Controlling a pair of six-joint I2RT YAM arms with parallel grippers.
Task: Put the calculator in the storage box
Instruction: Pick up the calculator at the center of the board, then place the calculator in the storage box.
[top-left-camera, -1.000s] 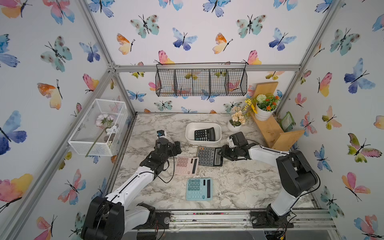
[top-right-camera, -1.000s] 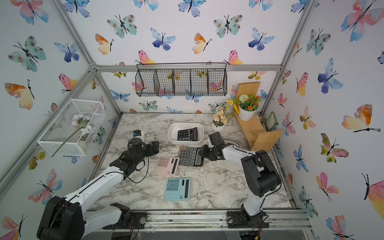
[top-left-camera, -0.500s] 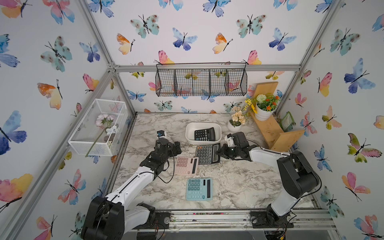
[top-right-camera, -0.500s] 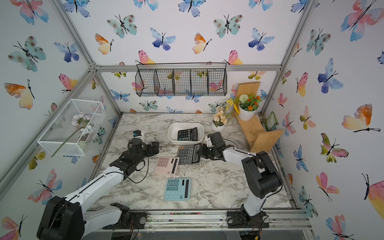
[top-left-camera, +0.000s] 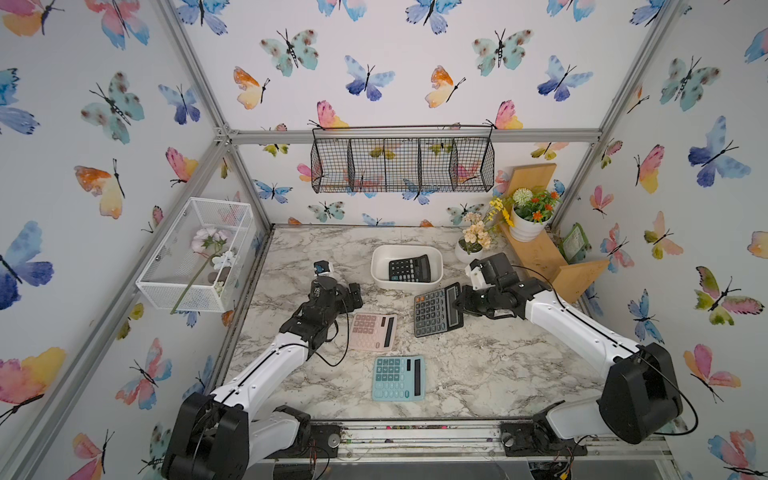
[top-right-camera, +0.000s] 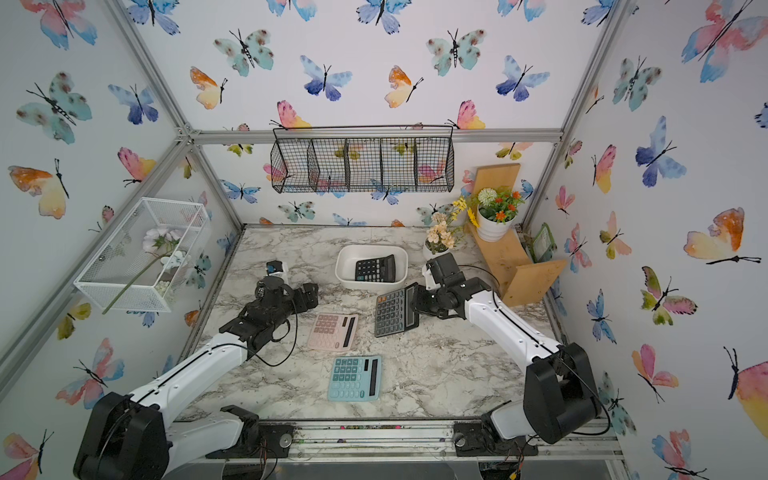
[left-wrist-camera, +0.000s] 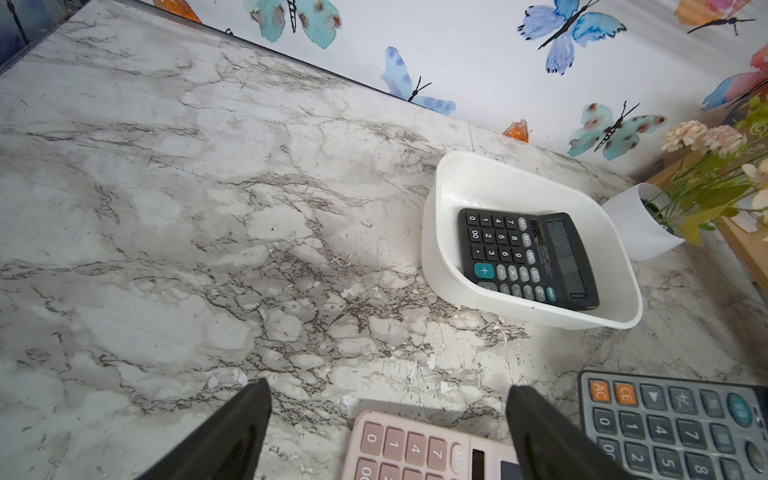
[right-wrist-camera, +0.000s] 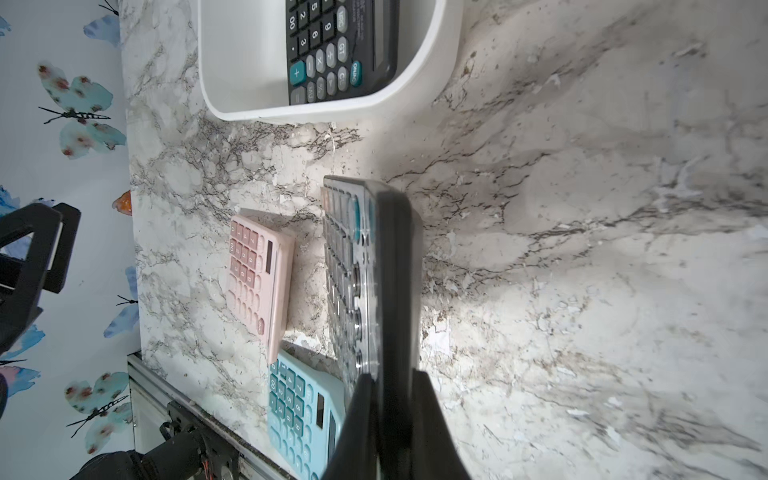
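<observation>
The right gripper (top-left-camera: 457, 301) has its jaws clamped on the display-side edge of the grey calculator (top-left-camera: 434, 311), which is tilted just in front of the white storage box (top-left-camera: 380, 266), outside it. A black calculator (top-left-camera: 409, 269) lies inside the box. The left gripper (left-wrist-camera: 388, 388), jaws wide apart, hovers front-left of the box over the pink calculator's (top-left-camera: 372, 331) edge. The blue calculator (top-left-camera: 398, 377) lies farther in front of the box.

My top views are looking down from the front over the whole marbled bench (top-left-camera: 498, 365); wrist cameras are sitting low, both sharing the white plastic storage box (left-wrist-camera: 490, 183).
</observation>
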